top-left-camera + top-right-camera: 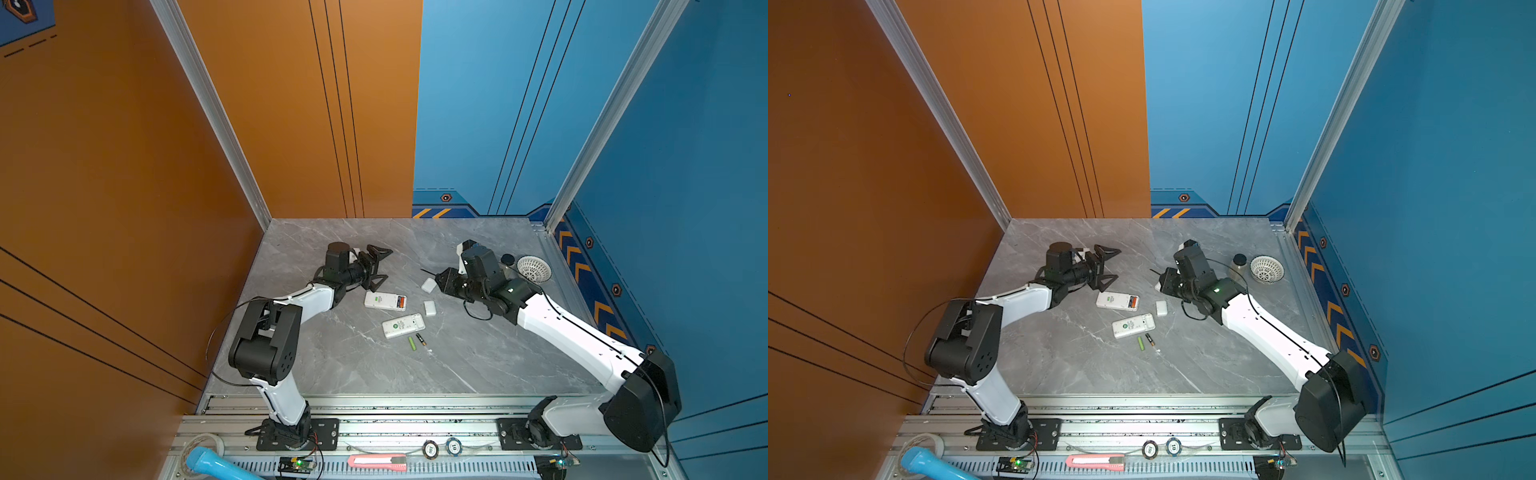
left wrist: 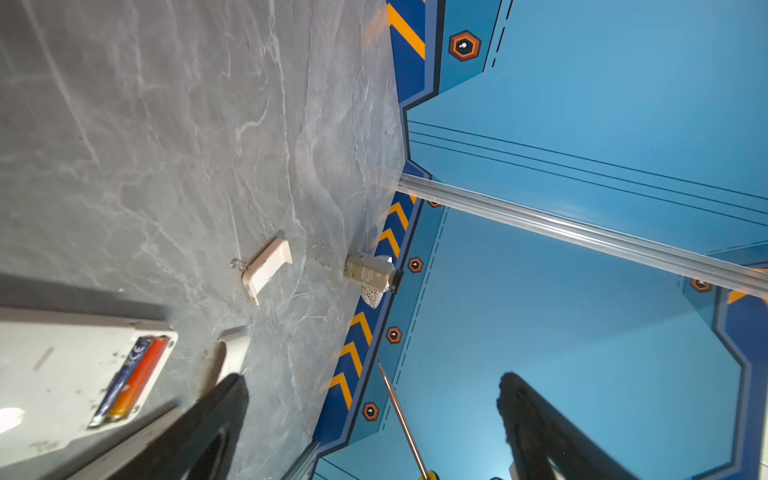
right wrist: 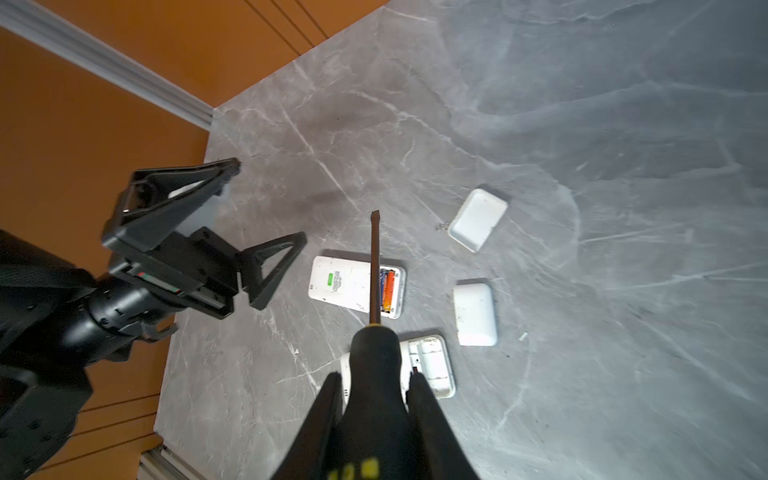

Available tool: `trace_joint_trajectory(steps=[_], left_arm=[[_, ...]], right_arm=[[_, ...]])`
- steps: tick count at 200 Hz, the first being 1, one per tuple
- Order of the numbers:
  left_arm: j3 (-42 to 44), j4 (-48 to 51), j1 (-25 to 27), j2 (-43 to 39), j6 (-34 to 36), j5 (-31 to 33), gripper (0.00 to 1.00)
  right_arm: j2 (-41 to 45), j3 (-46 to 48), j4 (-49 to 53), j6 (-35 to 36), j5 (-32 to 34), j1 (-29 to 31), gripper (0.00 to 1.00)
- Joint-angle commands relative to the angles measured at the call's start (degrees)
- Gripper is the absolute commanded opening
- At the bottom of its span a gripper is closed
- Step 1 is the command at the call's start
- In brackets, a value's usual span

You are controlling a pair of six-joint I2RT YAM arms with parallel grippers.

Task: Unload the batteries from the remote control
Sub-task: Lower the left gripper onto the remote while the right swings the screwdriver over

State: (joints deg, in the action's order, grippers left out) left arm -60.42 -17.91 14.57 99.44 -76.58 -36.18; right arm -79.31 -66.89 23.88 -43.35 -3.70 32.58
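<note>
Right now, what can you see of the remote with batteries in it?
The remote is a white, plastic-looking slab with rounded corners, lying flat on the grey table, back side up, with a green label. Its cover is off: at one end the open bay holds a red-orange battery beside a dark battery. Nothing grips it; the open left gripper is near its other end.

Table [image 1: 332,365] ctr is cluttered in both top views: 2 remotes [image 1: 385,301] [image 1: 403,326], 2 covers [image 1: 428,285] [image 1: 429,308], 2 batteries [image 1: 412,343] [image 1: 421,339]. Jar [image 1: 1239,266] & basket [image 1: 534,269] block table's upper-right corner. Upper-ctr strip & lower-left area lie bare, room to pass.
</note>
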Motion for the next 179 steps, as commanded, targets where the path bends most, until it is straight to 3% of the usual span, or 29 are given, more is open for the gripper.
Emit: trace_joint_trajectory(steps=[1,23,45,59,81,102,179], left_arm=[[-11.8,29.0,0.9,-3.2,33.6,3.8,0.96],[-21.7,49.8,3.3,-1.9,63.1,11.5,0.94],[-23.7,59.0,4.6,0.2,87.8,17.3,0.91],[-23.7,62.4,5.5,1.9,98.8,21.0,0.90],[-24.0,64.5,5.7,5.6,107.4,25.6,0.89],[-23.3,64.4,5.8,7.6,114.2,25.3,0.89],[-23.5,64.1,6.5,13.2,126.7,25.4,0.94]], right_arm=[[-3.3,-5.7,9.6,1.5,-2.8,-3.1,0.00],[-7.0,-10.5,13.3,5.6,-8.4,-5.6,0.00],[-10.3,-13.9,16.6,8.0,-13.3,-7.6,0.00],[-11.1,-14.5,16.5,8.6,-15.0,-8.0,0.00],[-12.1,-15.6,17.3,9.5,-15.6,-7.9,0.00],[-12.3,-15.6,16.9,8.7,-16.4,-7.6,0.00],[-12.4,-12.3,16.2,7.7,-16.9,-5.3,0.00]])
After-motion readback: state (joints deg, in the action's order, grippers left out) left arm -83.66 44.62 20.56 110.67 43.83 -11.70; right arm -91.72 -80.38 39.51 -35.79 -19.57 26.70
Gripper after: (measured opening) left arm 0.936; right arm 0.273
